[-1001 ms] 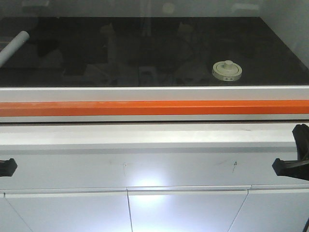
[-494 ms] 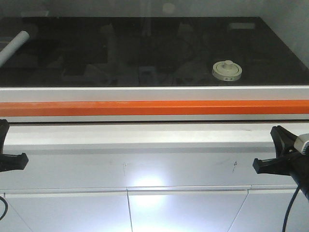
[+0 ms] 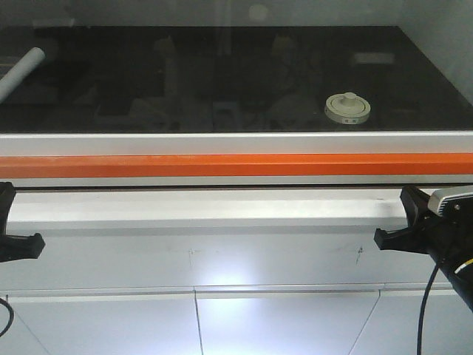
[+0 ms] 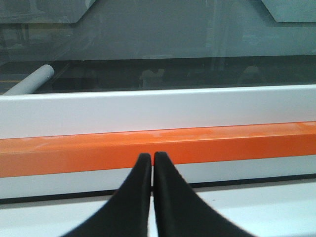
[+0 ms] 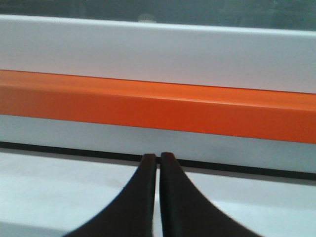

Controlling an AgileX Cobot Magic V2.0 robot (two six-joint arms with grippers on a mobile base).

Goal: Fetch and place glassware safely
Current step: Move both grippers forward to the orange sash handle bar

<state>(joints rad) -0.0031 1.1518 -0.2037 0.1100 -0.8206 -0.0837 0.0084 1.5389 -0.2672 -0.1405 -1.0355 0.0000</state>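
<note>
Two pincers, the left gripper [image 4: 152, 158] and the right gripper [image 5: 159, 158], each show black fingertips pressed together with nothing between them, facing the orange bar [image 3: 236, 165] at the front of the enclosure. The glass jar [image 3: 346, 109] stands upright on the dark worktop [image 3: 222, 74] behind that bar, toward the right, well apart from both. It is probably light, brittle and smooth-walled, and its lid [image 3: 346, 105] may sit loose, so a gentle squeeze on the squat body beneath the lid seems safer than the knob

Glossy black worktop [image 3: 222, 81] — matt cream lid [image 3: 347, 108]
</note>
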